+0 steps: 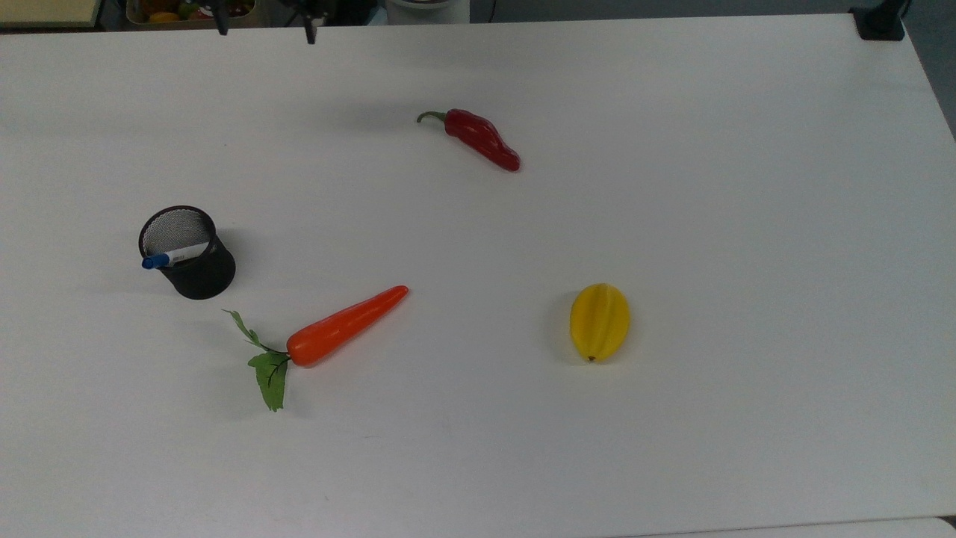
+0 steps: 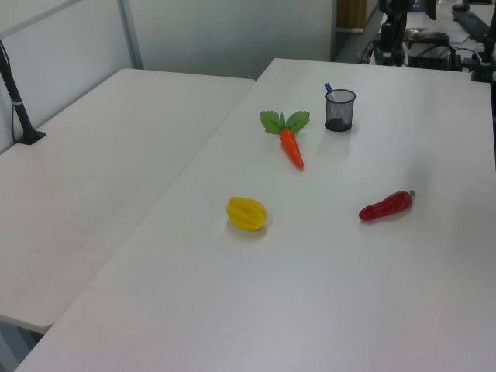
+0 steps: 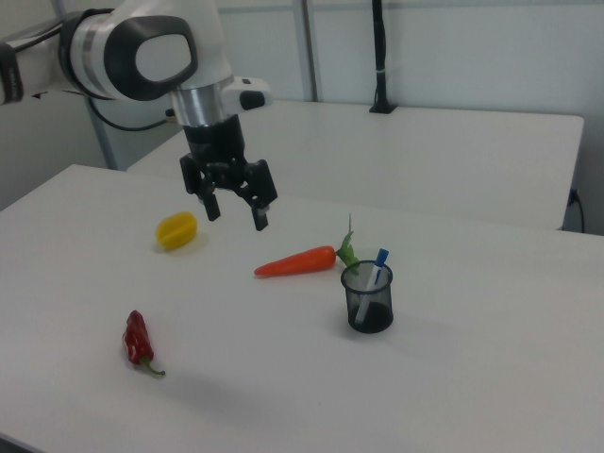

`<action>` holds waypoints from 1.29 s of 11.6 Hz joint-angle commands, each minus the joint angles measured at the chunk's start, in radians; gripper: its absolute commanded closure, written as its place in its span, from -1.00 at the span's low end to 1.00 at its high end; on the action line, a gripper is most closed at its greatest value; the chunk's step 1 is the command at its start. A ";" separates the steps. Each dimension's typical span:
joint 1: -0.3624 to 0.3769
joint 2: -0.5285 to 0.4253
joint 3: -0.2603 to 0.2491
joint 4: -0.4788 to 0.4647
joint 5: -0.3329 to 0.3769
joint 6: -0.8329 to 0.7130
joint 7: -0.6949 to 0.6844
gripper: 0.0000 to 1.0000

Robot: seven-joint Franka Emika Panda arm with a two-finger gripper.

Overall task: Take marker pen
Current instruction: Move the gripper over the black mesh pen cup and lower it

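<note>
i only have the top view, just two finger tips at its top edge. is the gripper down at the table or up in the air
Observer: Up in the air. In the right view the gripper hangs above the table, touching nothing.
Operator: open or shut
Observer: Open, and it holds nothing.
Operator: how does the marker pen sit in the cup
Observer: The marker pen leans in the mesh cup, blue cap up and sticking out above the rim.
</note>
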 commanded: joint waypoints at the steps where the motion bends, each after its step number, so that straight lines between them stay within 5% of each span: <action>1: -0.080 0.097 -0.001 0.093 0.012 0.049 -0.030 -1.00; 5: -0.143 0.193 -0.001 0.096 0.012 0.283 -0.008 -1.00; 11: -0.163 0.347 -0.002 0.094 0.006 0.661 0.216 -1.00; 15: -0.161 0.419 -0.002 0.090 -0.002 0.793 0.217 -0.62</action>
